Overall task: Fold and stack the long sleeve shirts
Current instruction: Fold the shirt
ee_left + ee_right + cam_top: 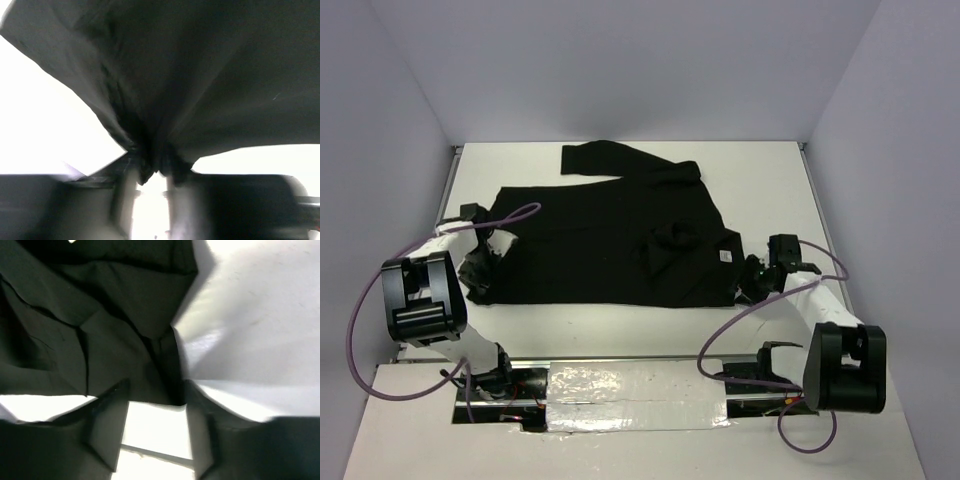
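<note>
Across the white bench (pixel 620 325), the plain black soft-fabric long-sleeved shirt (pixel 610 240) lies spread, the left gripper (pixel 480 265) with jaws opening to release its bunched near-left corner, the right gripper (pixel 752 282) with jaws parted astride the near-right corner, seemingly just after laying the hem down.

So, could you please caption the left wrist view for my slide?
Left tool releasing a bunched fold of the black shirt.
</note>
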`<state>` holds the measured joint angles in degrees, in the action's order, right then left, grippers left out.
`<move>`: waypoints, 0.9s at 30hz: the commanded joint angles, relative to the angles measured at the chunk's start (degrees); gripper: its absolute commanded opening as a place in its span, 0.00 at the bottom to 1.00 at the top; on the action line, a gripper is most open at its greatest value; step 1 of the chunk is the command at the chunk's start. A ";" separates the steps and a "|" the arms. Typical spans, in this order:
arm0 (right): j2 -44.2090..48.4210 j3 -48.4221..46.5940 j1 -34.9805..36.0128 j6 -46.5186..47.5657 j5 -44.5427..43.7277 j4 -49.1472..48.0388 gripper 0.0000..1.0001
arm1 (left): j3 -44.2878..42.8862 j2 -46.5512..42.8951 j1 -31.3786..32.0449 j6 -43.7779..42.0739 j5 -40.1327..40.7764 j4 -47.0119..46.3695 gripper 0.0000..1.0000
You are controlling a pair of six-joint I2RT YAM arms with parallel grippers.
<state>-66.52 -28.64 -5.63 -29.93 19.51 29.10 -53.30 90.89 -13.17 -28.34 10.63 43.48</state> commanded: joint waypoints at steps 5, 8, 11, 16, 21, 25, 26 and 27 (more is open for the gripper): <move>6.91 -6.15 0.35 -1.54 -9.57 6.05 0.68 | -8.37 1.04 -0.19 0.91 0.53 4.94 0.69; 12.62 -10.97 0.88 0.39 -13.00 7.20 0.68 | -14.70 1.04 -0.19 3.02 -0.70 7.05 0.70; 15.71 -13.36 2.55 4.26 -11.08 5.36 0.62 | -21.72 0.25 -0.02 4.95 -3.15 8.19 0.70; 10.46 -13.98 13.67 6.38 -5.45 2.02 0.44 | -28.35 -3.60 4.27 9.88 -12.72 4.77 0.67; -2.81 -16.09 19.60 7.26 -4.74 -0.53 0.42 | -31.34 -4.06 19.03 5.40 -15.55 5.38 0.65; -9.92 -17.06 19.69 9.62 -5.53 -2.47 0.46 | -31.96 -3.79 29.58 3.04 -17.22 6.61 0.65; -10.90 -17.32 19.69 10.67 -4.84 -2.82 0.46 | -31.87 -3.97 30.82 2.24 -17.66 6.96 0.65; -11.87 -17.93 19.78 11.03 -4.83 -3.26 0.46 | -31.69 -4.40 32.66 1.54 -17.58 7.05 0.65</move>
<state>-77.12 -42.92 13.76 -21.91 14.22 29.36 -84.25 87.77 16.93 -24.14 -4.67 48.27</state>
